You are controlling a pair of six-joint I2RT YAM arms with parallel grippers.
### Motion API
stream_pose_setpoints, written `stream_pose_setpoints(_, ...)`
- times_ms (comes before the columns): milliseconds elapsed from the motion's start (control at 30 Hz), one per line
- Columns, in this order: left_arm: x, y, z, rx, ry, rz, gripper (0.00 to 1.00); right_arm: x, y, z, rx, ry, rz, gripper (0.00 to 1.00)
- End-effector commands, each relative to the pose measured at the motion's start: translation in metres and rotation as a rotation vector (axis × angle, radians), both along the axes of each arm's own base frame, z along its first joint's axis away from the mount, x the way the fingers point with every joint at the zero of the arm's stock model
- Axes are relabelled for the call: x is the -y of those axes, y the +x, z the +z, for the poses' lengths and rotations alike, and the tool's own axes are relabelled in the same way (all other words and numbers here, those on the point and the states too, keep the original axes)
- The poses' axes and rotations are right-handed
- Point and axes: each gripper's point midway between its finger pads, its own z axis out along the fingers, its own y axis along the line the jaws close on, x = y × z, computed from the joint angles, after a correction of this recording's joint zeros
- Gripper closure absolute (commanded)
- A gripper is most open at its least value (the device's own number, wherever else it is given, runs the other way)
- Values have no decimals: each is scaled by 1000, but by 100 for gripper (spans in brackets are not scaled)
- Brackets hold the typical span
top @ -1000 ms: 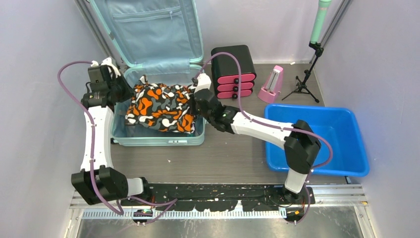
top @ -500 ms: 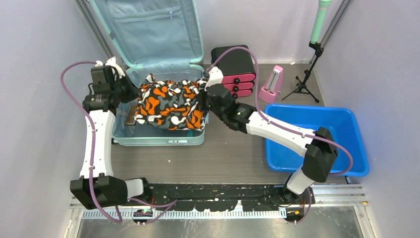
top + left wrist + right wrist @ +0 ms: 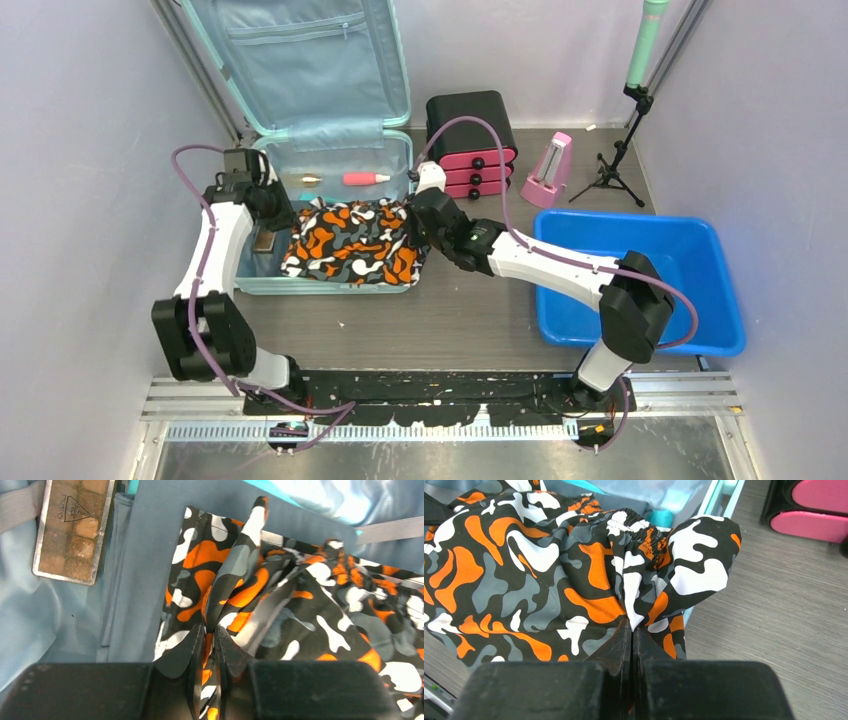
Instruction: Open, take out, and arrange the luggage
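At eleven o'clock on the table [image 3: 470, 310], the luggage [image 3: 300, 70] lies open. My left pincer [image 3: 209, 630] and right pincer [image 3: 631, 625] each clamp the cloth [image 3: 350, 240] held over its six o'clock half. I judge this the laying-in step; next, both should let go, leaving the cloth inside.

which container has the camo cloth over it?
The mint suitcase, lid raised; camo cloth hangs over its near half. Drawer box and blue tub lack it.
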Motion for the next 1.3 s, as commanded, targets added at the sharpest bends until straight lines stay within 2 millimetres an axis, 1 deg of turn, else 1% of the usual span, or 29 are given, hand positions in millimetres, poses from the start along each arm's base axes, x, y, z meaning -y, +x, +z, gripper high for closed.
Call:
stream_pose_setpoints(0, -8, 9, -23, -31, 41, -36, 78, 16, 3, -5, -14, -24, -38, 100)
stream_pose_setpoints(67, 8, 13, -32, -22, -54, -115, 63, 21, 4, -8, -19, -27, -45, 100)
stream_pose_setpoints(100, 13, 13, -35, -23, -103, -133, 59, 23, 3, -10, -24, -28, -44, 100)
stream_pose_setpoints(133, 13, 11, -38, -40, -128, -132, 50, 25, 4, -11, -26, -28, -45, 100)
stream_pose_setpoints(167, 10, 9, -40, -52, -129, -131, 44, 26, 3, -13, -29, -31, -42, 100)
stream_pose_setpoints(200, 6, 7, -41, -62, -115, -132, 39, 27, 3, -15, -29, -34, -43, 100)
stream_pose_setpoints(233, 1, 5, -42, -68, -90, -129, 31, 28, 3, -18, -32, -38, -40, 100)
stream_pose_setpoints(300, -7, 2, -43, -71, -62, -120, 23, 29, 2, -21, -38, -42, -38, 100)
stream_pose_setpoints(367, -5, 1, -45, -68, -85, -121, 18, 29, 2, -23, -40, -34, -35, 100)
stream_pose_setpoints(433, 5, -1, -51, -90, -153, -129, 16, 27, 2, -21, -38, -18, -31, 100)
stream_pose_setpoints(500, 22, -2, -53, -94, -256, -160, 16, 25, 2, -20, -36, -8, -27, 100)
stream_pose_setpoints(533, 27, -4, -54, -96, -286, -164, 16, 25, 2, -20, -36, -8, -25, 100)
stream_pose_setpoints(600, 30, -5, -57, -104, -308, -163, 17, 25, 2, -19, -34, -7, -26, 100)
stream_pose_setpoints(700, 35, -5, -54, -87, -342, -170, 18, 25, 2, -18, -31, -2, -24, 100)
stream_pose_setpoints(767, 43, -2, -49, -63, -393, -177, 20, 24, 2, -18, -30, -1, -25, 100)
stream_pose_setpoints(833, 48, 0, -45, -51, -435, -182, 29, 24, 3, -17, -29, 0, -25, 100)
stream_pose_setpoints(900, 51, 1, -39, -48, -451, -185, 45, 24, 3, -16, -26, 0, -28, 100)
stream_pose_setpoints(967, 50, 1, -30, -32, -444, -178, 65, 25, 4, -15, -19, -2, -31, 100)
stream_pose_setpoints(1067, 50, 2, -12, 30, -427, -172, 87, 25, 7, -12, -11, -1, -36, 100)
stream_pose_setpoints(1133, 46, 1, -1, 59, -388, -159, 100, 23, 7, -10, -11, 8, -36, 100)
stream_pose_setpoints(1267, 35, -4, 14, 91, -268, -139, 100, 22, 9, -8, -25, 35, -51, 100)
